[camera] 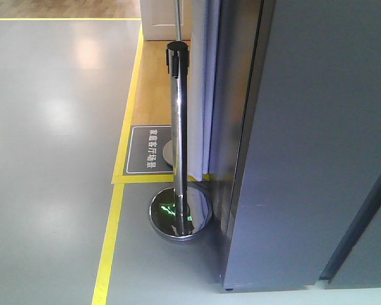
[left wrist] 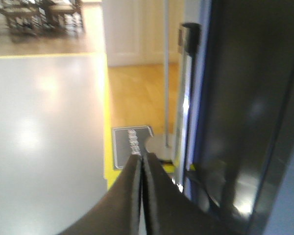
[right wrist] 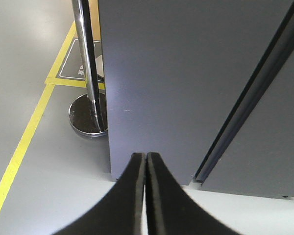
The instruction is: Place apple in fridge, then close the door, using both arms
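The door (camera: 305, 159) shows only its plain dark grey outer face, filling the right of the front view; no inner face appears. The apple is out of view in every frame. My right gripper (right wrist: 145, 155) is shut with nothing between its fingers, pointing at the lower part of the door (right wrist: 176, 73) just above the floor. My left gripper (left wrist: 142, 155) is also shut and empty, hanging left of the fridge's dark side (left wrist: 245, 98) and aimed nearly level ahead. The left wrist view is blurred.
A chrome barrier post (camera: 178, 140) on a round base (camera: 180, 215) stands close to the fridge's left side. A grey floor sign (camera: 149, 149) and yellow floor lines (camera: 108, 248) lie behind it. A second grey panel (right wrist: 274, 142) adjoins the door on the right.
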